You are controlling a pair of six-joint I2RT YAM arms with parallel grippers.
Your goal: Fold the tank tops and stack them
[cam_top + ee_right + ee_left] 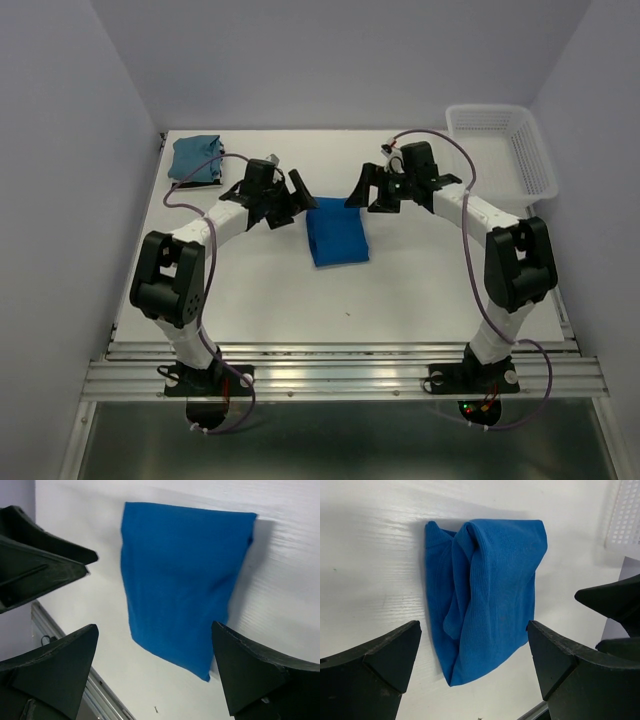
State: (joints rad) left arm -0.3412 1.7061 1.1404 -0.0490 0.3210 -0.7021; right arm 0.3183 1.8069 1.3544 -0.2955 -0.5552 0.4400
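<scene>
A royal blue tank top point(337, 231) lies folded into a small rectangle in the middle of the white table. My left gripper point(290, 203) hovers just off its far left corner, and my right gripper point(368, 195) off its far right corner. Both are open and hold nothing. The left wrist view shows the blue top point(490, 590) bunched with loose folds, beyond the wide-apart gripper point(473, 630). From the right wrist the top point(185, 580) looks smooth and flat, beyond that gripper point(155, 630). A folded teal tank top point(196, 157) sits at the far left corner with a dark edge under it.
A white lattice basket point(500, 150) stands at the far right corner, and its edge point(625, 515) also shows in the left wrist view. The two grippers face each other closely across the blue top. Grey walls close in the table on three sides.
</scene>
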